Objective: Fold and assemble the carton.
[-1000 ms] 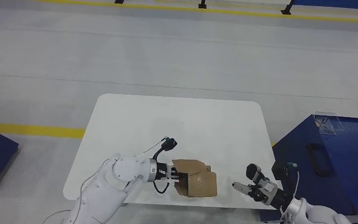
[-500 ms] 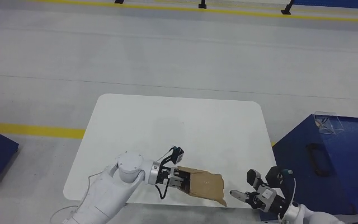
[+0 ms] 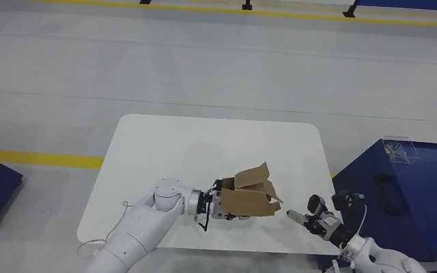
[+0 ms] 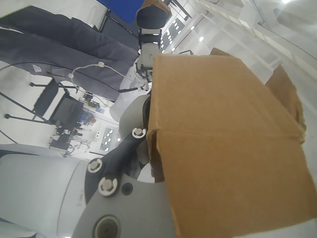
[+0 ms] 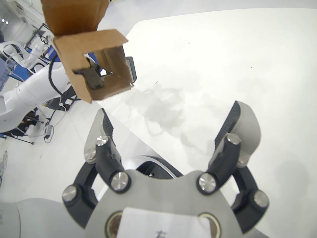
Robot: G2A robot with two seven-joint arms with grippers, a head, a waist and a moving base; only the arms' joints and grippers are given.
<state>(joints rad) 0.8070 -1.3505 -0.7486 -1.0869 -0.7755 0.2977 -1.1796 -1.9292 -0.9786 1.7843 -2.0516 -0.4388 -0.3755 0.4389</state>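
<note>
Here's the left claw (image 3: 222, 205), clamped on the brown cardboard carton (image 3: 251, 194) and holding it up over the near edge of the white worktop (image 3: 171, 150). The arm comes in from the left side and the carton juts out toward the right. From the left wrist view a broad flat panel of the carton (image 4: 223, 137) sits right in front of the camera, with a crease running across it and a ragged flap at its far end.

From the right wrist view the carton (image 5: 84, 50) is an open-ended sleeve. One rounded flap stands up above it and a second panel folds over the top of the opening. Look through the open end and a dark finger (image 5: 94, 80) of the left claw is inside, against the cardboard wall.

Over to the right claw (image 3: 300, 220), at the near right part of the worktop, near the carton but not touching it. Its fingers (image 5: 237, 115) are spread wide, nothing between them, and they point toward the carton's open end.
</note>
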